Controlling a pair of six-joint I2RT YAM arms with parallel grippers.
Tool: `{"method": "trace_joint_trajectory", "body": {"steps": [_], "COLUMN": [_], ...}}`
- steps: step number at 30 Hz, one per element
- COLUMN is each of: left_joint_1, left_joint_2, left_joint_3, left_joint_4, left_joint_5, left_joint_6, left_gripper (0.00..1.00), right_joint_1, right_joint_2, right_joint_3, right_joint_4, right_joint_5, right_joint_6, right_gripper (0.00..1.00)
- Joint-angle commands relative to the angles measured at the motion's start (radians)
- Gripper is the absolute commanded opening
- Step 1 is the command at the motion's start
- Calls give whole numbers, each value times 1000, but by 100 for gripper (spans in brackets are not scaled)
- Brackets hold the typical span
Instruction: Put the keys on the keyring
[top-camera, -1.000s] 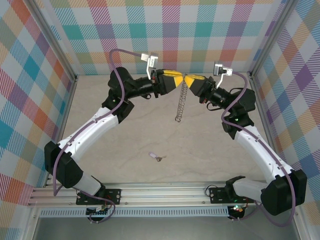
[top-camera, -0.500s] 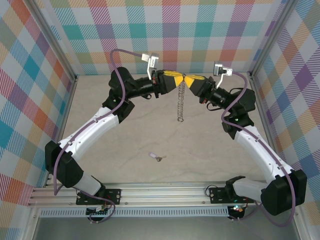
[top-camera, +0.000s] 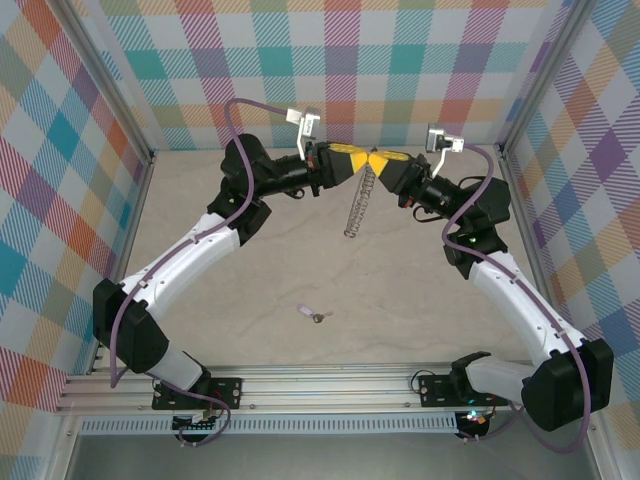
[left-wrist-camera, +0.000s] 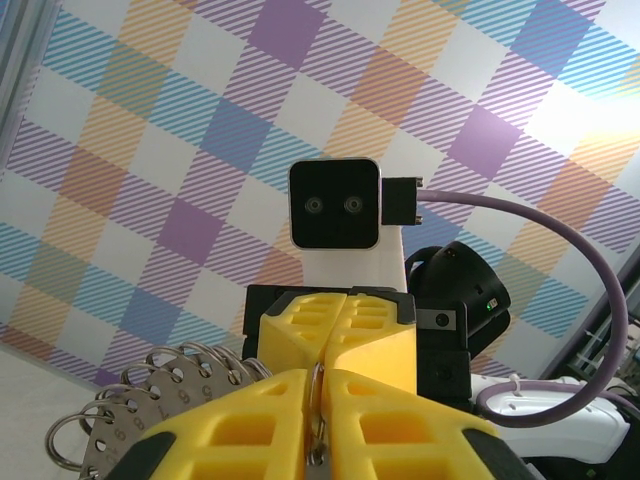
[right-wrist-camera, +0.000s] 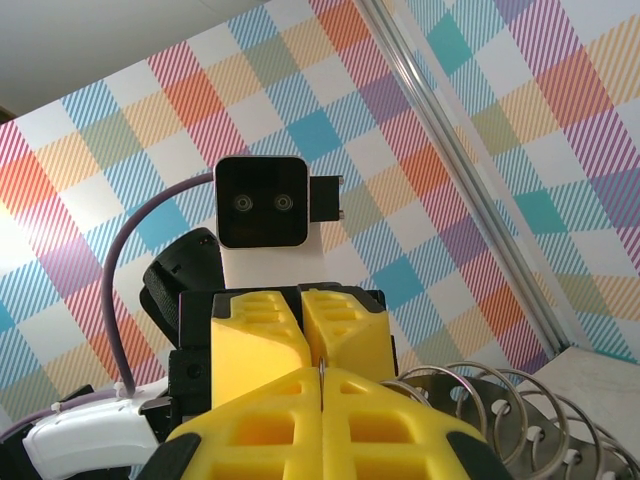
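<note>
At twelve o'clock the left gripper (top-camera: 362, 160) closes on the dangling keyring (top-camera: 356, 208) and the right gripper pinches it. I'd keep one grip steady and level, since the keys (top-camera: 314, 313) lie down at six o'clock.

Table (top-camera: 250, 270): pale beige top, faint marble veining, matte. Keys (top-camera: 314, 313) lie flat on it, roughly mid-width, nearer front edge than back wall. Lilac-white tab on left, small brownish metal bit touching it on right. Aluminium rail (top-camera: 330, 385) runs along near edge. Checked walls (top-camera: 400, 60) meet top at far edge and both sides.
</note>
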Motion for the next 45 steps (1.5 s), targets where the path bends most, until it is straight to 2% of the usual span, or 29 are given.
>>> {"method": "trace_joint_trajectory", "body": {"steps": [1, 6, 9, 15, 20, 29, 30, 31, 32, 35, 38, 45], "left_joint_1": [-15, -15, -15, -15, -15, -17, -17, -16, -16, -13, 0, 29], "left_joint_2": [-2, -13, -24, -36, -30, -22, -24, -28, -32, -44, -54, -77], "left_joint_3": [-5, -16, -24, -34, -31, -19, -22, -24, -25, -25, -35, -23], "left_joint_4": [18, 11, 5, -9, -8, -24, -33, -46, -66, -135, -170, -285], "left_joint_5": [23, 25, 22, 23, 28, 50, 40, 26, 7, -49, -96, -170], "left_joint_6": [12, 18, 26, 41, 41, 61, 71, 86, 101, 155, 188, 298], "left_gripper": [10, 15, 15, 11, 0, 0, 0, 0, 0, 0, 0, 0], "right_joint_1": [-4, -5, -5, -5, -5, -5, -6, -9, -18, -51, -92, -117], "right_joint_2": [-8, -7, -6, -6, -3, 6, 2, -6, -19, -82, -173, -332], "right_joint_3": [-2, -5, -8, -10, -10, 2, 3, 1, -1, -15, -41, -127], "right_joint_4": [60, 55, 55, 52, 56, 38, 22, 7, -15, -116, -282, -685], "right_joint_5": [15, 22, 25, 31, 28, 21, 31, 43, 52, 78, 108, 126], "right_joint_6": [6, 2, 2, 1, 4, 10, 11, 11, 11, 4, -13, -85], "right_gripper": [0, 0, 0, 0, 0, 0, 9, 27, 38, 63, 73, 78]}}
